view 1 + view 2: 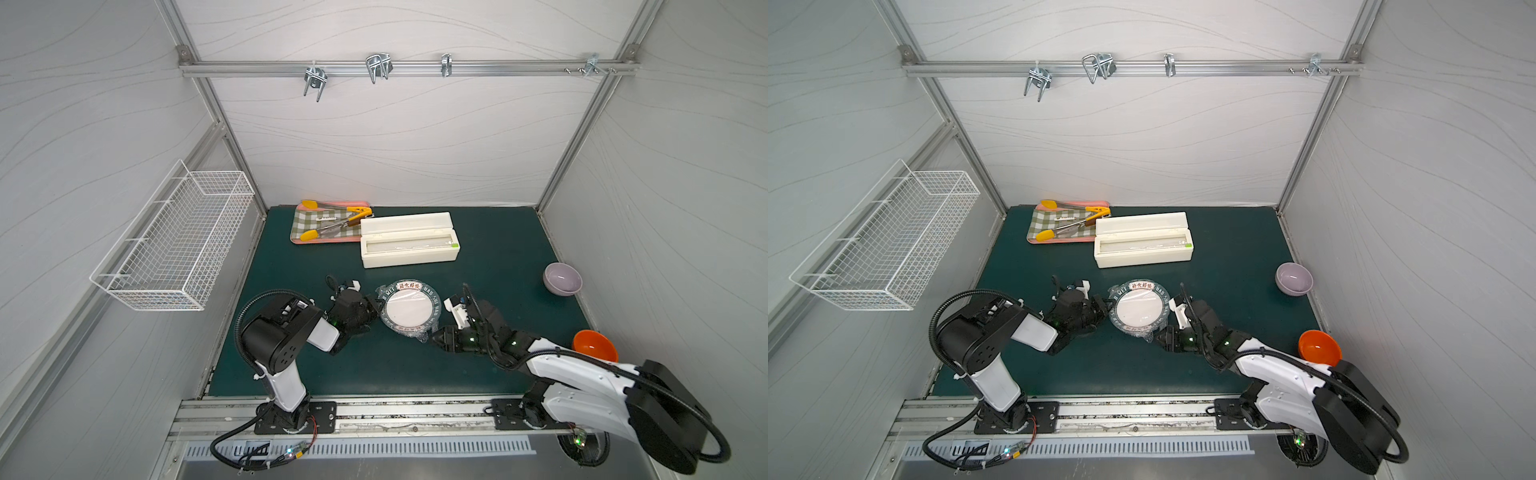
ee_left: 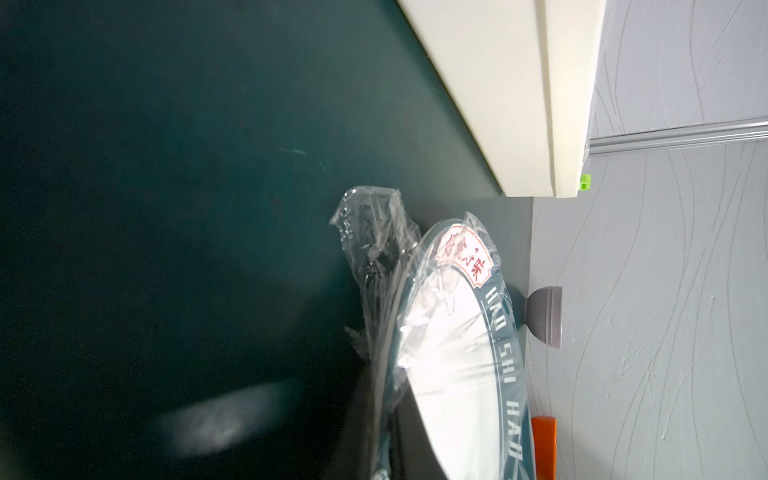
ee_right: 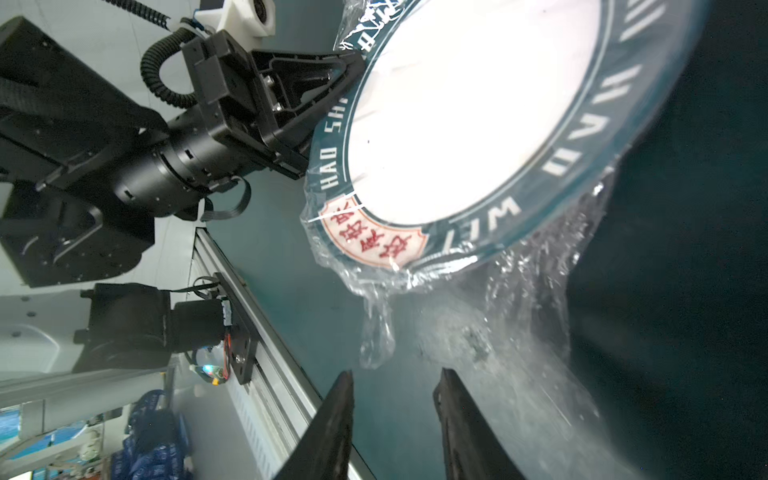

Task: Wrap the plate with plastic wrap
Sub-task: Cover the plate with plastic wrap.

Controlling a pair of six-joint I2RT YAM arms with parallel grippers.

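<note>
Plastic wrap (image 3: pixel 528 299) covers the face of the plate (image 1: pixel 406 308), which lies mid-table between the two arms. The film is fairly smooth over the white centre and lettered green rim. At the edge nearest the right arm it hangs in a loose, crinkled skirt with one thin tail (not tucked under, as far as the right wrist view shows). The left hand (image 3: pixel 345 70) is clamped on the far rim, film and all, and that side may be tipped up slightly, though this is hard to confirm. The right hand (image 3: pixel 395 399) waits just below the dangling tail, fingers apart with nothing between them.

The likely trouble lies in that loose skirt. A pinch that closes on too little film could slip off. A pull that is too firm could drag the sheet across the plate or tear it. The left hand's narrow hold on the rim might also let the plate pivot under a sideways tug.

The white dispenser box stands just behind the plate; further out on the table (image 1: pixel 291 353), well apart from the plate, stand a purple bowl (image 1: pixel 562 279) and an orange bowl (image 1: pixel 594 345).
</note>
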